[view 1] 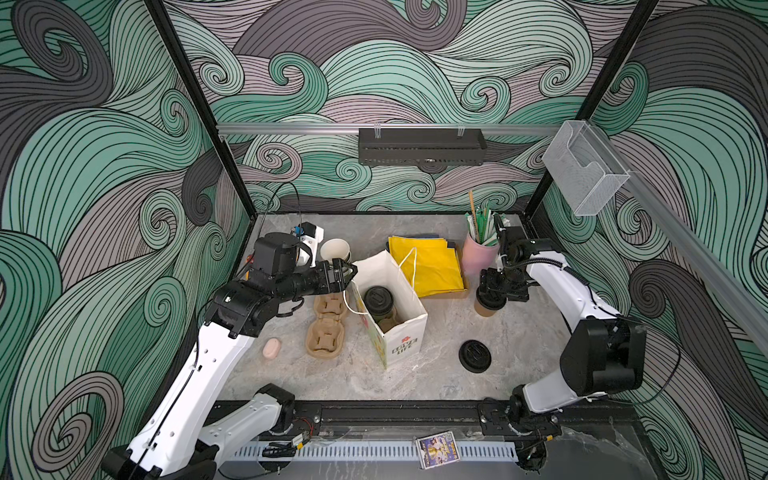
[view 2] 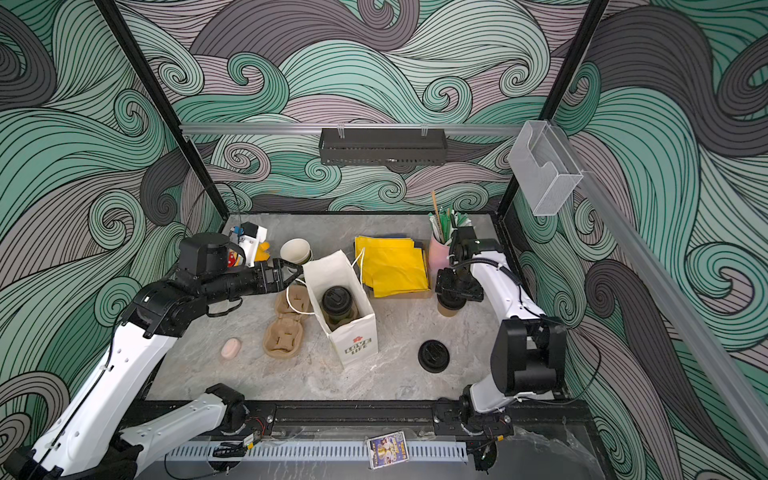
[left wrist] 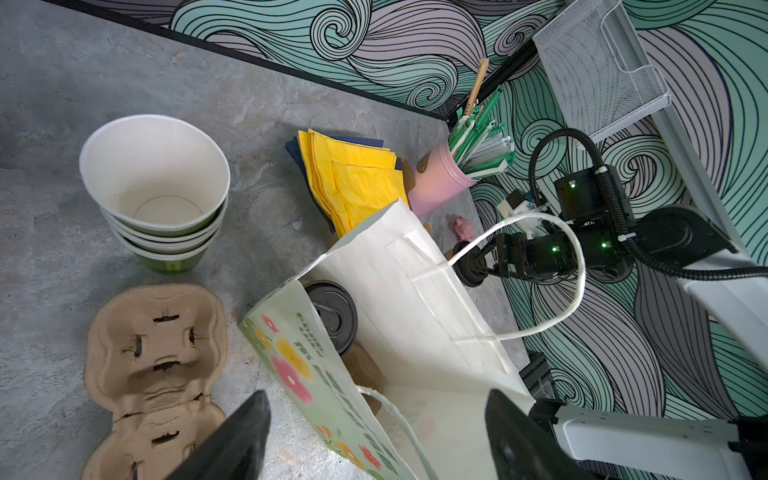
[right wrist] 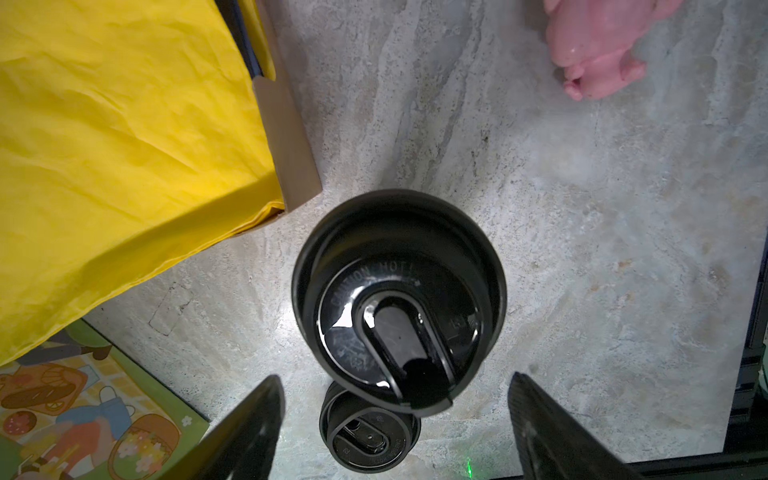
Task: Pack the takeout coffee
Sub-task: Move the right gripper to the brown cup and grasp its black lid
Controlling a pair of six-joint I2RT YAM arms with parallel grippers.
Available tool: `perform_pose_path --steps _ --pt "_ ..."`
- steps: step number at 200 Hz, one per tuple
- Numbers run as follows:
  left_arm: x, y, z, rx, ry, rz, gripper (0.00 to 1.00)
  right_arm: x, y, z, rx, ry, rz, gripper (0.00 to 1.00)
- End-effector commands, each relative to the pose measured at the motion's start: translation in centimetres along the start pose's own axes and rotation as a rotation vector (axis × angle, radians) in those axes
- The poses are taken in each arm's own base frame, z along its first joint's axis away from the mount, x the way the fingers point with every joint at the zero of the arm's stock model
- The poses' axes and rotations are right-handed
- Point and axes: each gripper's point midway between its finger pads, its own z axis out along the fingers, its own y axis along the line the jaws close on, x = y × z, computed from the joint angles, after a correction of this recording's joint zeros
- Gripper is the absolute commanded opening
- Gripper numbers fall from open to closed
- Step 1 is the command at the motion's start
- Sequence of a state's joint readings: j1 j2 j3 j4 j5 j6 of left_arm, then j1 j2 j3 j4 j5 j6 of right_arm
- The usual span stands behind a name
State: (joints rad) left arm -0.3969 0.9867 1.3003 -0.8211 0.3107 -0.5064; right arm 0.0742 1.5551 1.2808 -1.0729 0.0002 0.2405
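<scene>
A white paper bag [view 1: 401,332] with a flower print stands open mid-table. One takeout coffee with a black lid [view 1: 379,300] [view 2: 337,300] [left wrist: 332,311] stands inside it. The other takeout coffee [view 1: 485,309] [view 2: 446,309], tan-bodied with a black lid [right wrist: 399,291], stands on the table right of the bag. My right gripper [view 1: 494,291] [right wrist: 395,377] hovers just over its lid, open, with a finger on either side and not touching it. My left gripper [view 1: 347,272] [left wrist: 377,394] is open at the bag's left rim, its fingers straddling the flowered wall and a string handle [left wrist: 399,419].
A loose black lid [view 1: 474,356] [right wrist: 370,436] lies in front of the right cup. Nested lidless cups [view 1: 336,250] and pulp cup carriers [view 1: 326,332] sit left of the bag. Yellow napkins [view 1: 430,266] and a pink straw holder [view 1: 478,251] are at the back right. A pink toy [right wrist: 602,45] lies nearby.
</scene>
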Motion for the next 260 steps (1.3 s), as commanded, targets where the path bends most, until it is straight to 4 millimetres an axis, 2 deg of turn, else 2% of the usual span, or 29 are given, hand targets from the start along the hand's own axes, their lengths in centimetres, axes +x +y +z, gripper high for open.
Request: perform_pose_path --steps 1,55,149,203,260 --pt "-0.5 -0.2 -0.1 0.017 -0.018 -0.004 0.83 -0.7 -0.1 -0.4 0.01 -0.011 -0.043 0.84" --pt "-0.6 -0.1 0.0 0.017 -0.02 -0.004 0.83 -1.6 -0.5 0.1 0.051 0.012 -0.068 0.82" --pt "-0.8 0.2 -0.3 0.006 -0.043 -0.007 0.83 -0.9 -0.2 1.7 0.032 0.079 -0.06 0.79" --pt "-0.7 0.3 -0.6 0.006 -0.053 -0.006 0.83 -0.7 0.0 2.2 0.024 0.099 -0.062 0.8" --pt "-0.7 0.4 -0.6 0.005 -0.052 -0.008 0.83 -0.7 -0.5 2.8 0.057 0.123 -0.065 0.76"
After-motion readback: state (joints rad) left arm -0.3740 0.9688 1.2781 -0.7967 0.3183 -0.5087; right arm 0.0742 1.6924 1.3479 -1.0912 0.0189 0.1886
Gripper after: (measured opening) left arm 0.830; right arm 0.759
